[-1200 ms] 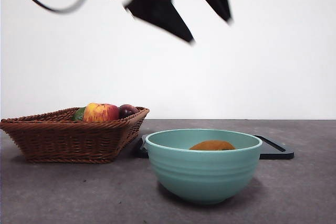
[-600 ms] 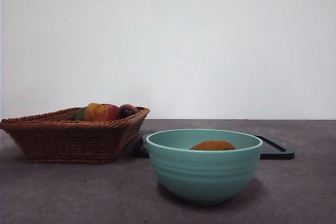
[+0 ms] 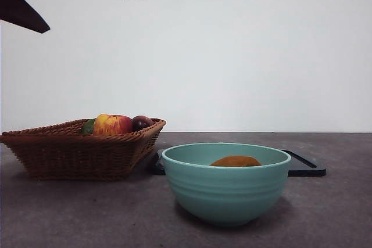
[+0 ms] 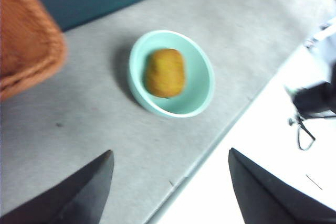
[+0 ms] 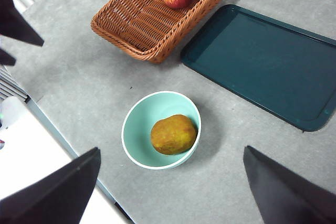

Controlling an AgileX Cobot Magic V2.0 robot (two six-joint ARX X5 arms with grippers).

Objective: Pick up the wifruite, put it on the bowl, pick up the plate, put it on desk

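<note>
The golden-brown wifruite point(image 3: 235, 161) lies inside the teal bowl point(image 3: 226, 193) on the grey desk point(image 3: 87, 213). The left wrist view shows the wifruite point(image 4: 165, 72) in the bowl point(image 4: 202, 85) from high above. My left gripper point(image 4: 170, 151) is open and empty, high over the desk's edge. Its black tips show at the front view's top left corner point(image 3: 23, 13). The right wrist view shows the wifruite point(image 5: 174, 134) in the bowl point(image 5: 137, 129). My right gripper point(image 5: 171, 149) is open and empty, high above the bowl.
A brown wicker basket point(image 3: 75, 155) left of the bowl holds a red-yellow apple point(image 3: 112, 125) and a dark purple fruit point(image 3: 141, 122). A flat black tray point(image 3: 305, 166) lies behind the bowl. The desk's front edge runs close to the bowl point(image 5: 79, 145).
The arm that hung above the bowl has swung up and away to the top left corner. The wifruite stays in the bowl.
</note>
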